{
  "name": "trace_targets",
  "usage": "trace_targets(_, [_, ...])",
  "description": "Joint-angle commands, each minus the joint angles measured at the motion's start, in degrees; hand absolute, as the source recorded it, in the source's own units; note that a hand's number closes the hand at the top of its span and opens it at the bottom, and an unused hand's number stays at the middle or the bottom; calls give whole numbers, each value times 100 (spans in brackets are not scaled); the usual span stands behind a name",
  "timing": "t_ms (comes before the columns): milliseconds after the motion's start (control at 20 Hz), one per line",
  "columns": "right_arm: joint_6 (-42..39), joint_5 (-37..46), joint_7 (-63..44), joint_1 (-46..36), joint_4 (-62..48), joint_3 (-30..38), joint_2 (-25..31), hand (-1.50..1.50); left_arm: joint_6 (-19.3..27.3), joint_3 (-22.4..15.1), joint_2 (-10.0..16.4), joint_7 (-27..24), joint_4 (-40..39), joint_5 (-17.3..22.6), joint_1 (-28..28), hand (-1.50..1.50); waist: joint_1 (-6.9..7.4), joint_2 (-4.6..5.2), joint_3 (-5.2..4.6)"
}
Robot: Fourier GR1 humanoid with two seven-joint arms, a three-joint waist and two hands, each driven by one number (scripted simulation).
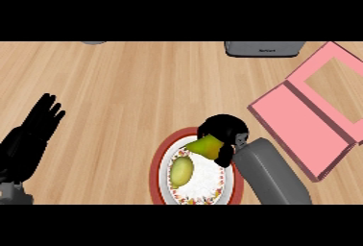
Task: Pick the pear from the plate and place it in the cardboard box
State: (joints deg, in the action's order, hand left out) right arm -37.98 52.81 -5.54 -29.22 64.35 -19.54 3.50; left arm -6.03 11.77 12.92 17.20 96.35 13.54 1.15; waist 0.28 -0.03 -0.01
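Although the right hand (225, 130) has its fingers curled round the pear (204, 146), the fruit sits just under those fingers over the far rim of the plate (157, 166), so I judge the grasp made, with the carry and release into the pink cardboard box (294, 115), well apart to the fingers' right, yet to do. Half hidden by the fingers, the pear appears to lie with its long axis across the view, its visible end narrowing leftward, away from the palm. Left hand (32, 137) rests open at the left of the worktop (127, 86), fingers straight and spread.
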Motion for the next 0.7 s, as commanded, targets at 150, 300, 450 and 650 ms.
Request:
trace_targets(150, [717,413,461,-38,-693,-98,-292,150,123,-10,-91,-44,-380,-165,474,0,-5,11,2])
trace_targets(300, [281,357,225,-21,-108,86,-300,150,-15,-48,-161,-238,-233,-266,50,0,-11,1,1])
trace_targets(450, [1186,519,-744,175,-50,247,-340,150,-149,208,76,-76,-402,27,224,0,-26,8,-1])
trace_targets(650, [1878,486,-2361,623,817,-168,-346,150,-39,102,-1,-234,-321,-196,161,0,-67,-32,-4])
